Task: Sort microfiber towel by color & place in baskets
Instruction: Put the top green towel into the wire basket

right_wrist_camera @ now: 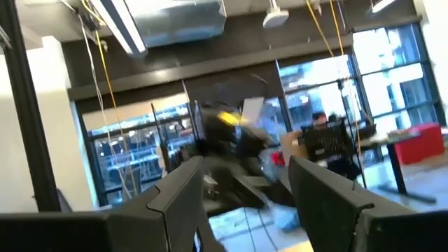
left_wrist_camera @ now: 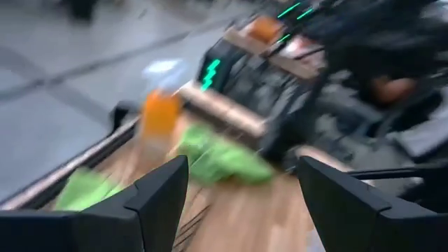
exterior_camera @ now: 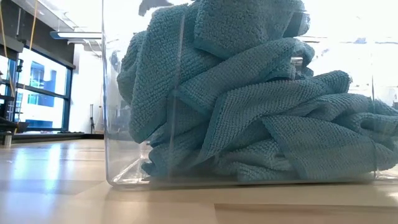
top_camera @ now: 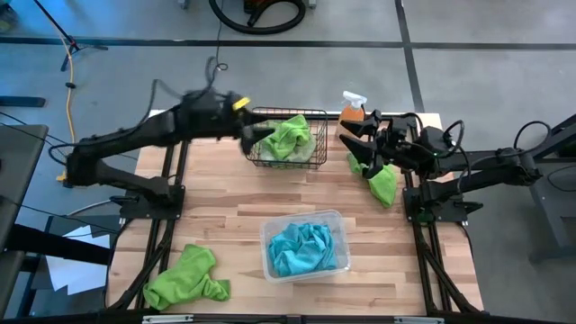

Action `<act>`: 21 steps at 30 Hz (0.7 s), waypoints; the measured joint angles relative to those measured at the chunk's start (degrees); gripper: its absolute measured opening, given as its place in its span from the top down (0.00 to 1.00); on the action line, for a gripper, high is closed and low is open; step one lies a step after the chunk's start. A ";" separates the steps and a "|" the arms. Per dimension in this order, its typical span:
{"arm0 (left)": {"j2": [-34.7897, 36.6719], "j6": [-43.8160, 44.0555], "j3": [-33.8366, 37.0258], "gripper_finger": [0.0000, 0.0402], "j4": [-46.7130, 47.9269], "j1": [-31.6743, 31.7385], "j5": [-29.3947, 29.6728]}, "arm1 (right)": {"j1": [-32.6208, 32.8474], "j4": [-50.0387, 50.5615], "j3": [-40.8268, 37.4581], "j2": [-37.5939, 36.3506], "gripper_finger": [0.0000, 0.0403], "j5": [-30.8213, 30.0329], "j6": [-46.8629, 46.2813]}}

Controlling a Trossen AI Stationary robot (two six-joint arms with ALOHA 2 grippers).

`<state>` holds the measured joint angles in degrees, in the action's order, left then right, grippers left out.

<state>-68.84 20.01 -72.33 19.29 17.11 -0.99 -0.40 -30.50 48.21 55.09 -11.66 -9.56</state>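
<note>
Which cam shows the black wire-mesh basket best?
High view: the whole black wire-mesh basket is visible, a lime green towel inside. Left wrist view catches only blurred wires. Low and right wrist views don't show it.

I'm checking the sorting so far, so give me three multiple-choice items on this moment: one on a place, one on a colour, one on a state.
1. Where does the loose lime green towel lie?
A. on the table near the left arm's base
B. in the clear tub
C. on the spray bottle

2. What colour are the towels in the clear tub?
A. lime green
B. turquoise blue
C. orange

3. How does the left pincer stand?
A. shut on a blue towel
B. open, at the black wire basket
C. open, over the clear tub

Answers:
1 A: in the high view it lies on bare wood at the table's near left corner.
2 B: the high and low views show only blue towels in it.
3 B: the left wrist view shows the fingers spread apart with nothing between them; the high view puts it at the basket's edge.
</note>
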 joint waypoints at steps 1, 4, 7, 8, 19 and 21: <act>1.96 -0.67 1.34 0.36 -2.30 -1.79 0.26 | -0.12 0.65 0.00 0.04 0.48 0.04 -0.84; 7.61 -1.57 7.78 0.36 -11.53 -7.18 1.37 | -0.84 2.84 0.00 0.05 0.48 1.35 -4.37; 12.40 -0.40 16.38 0.36 -23.74 -12.96 4.54 | -1.46 5.11 0.00 0.07 0.48 3.32 -7.29; 13.68 -0.04 19.29 0.36 -27.84 -14.62 5.52 | -1.51 5.49 0.00 0.07 0.48 3.83 -7.88; 23.58 -2.34 35.03 0.38 -45.29 -21.03 6.14 | -1.46 6.37 0.00 0.07 0.48 5.88 -12.94; 25.18 -4.56 35.18 0.38 -44.49 -21.03 6.14 | -1.46 6.79 0.00 0.07 0.48 5.66 -12.94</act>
<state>-43.66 15.45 -37.15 -25.20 -3.92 5.15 -1.87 -23.70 48.21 55.16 -6.00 -22.50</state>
